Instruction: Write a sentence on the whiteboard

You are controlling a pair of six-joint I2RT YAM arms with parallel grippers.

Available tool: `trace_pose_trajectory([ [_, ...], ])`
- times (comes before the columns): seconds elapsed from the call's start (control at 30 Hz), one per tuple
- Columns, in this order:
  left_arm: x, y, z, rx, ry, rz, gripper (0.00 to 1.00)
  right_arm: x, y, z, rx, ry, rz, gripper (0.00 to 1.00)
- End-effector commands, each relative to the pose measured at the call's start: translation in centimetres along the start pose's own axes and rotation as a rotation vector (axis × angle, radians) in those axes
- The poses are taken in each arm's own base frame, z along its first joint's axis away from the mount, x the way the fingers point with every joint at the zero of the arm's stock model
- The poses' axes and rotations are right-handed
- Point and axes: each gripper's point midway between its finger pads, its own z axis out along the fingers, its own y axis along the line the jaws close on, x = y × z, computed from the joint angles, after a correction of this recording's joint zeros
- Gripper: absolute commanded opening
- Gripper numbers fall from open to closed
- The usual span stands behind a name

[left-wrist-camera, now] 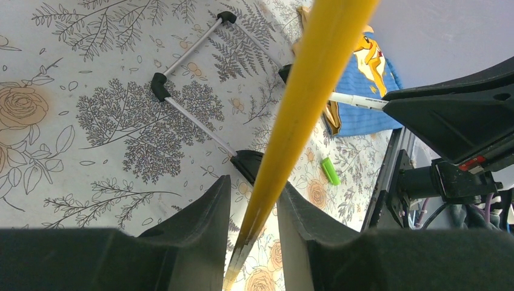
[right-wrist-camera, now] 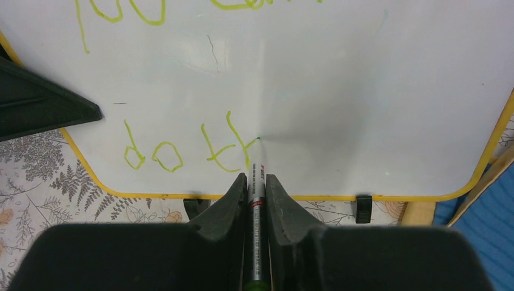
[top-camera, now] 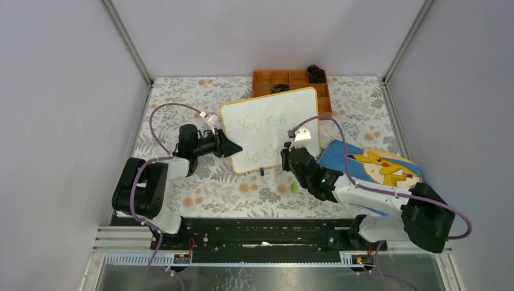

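So far the whiteboard point(top-camera: 270, 130), mid-table, reads "You can do t", perhaps part of an h; the rest is unwritten. My right gripper point(right-wrist-camera: 256, 177) pinches the marker point(right-wrist-camera: 257, 197); my left gripper point(left-wrist-camera: 253, 182) clamps the board's frame point(left-wrist-camera: 315, 73).

Bright, even light; soft shadows

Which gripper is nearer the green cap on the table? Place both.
Right. The right gripper, holding the marker, is just beyond the green cap; the left gripper clamps the left edge of the whiteboard, farther off.
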Motion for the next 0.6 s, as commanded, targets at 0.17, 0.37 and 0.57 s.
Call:
trace_pose_trajectory([
  [0.17,-0.8,-0.3,0.2,-0.003,-0.013,0.054,0.39,-1.4,-0.9,-0.4,0.03,-0.047,0.024,0.0],
  [0.37,-0.8,-0.3,0.2,-0.006,-0.013,0.057,0.39,-0.4,-1.0,-0.7,0.015,-0.02,0.014,0.0],
  [0.57,-0.7,-0.4,0.2,-0.007,-0.006,0.064,0.39,0.6,-1.2,-0.9,0.008,0.011,0.007,0.0],
])
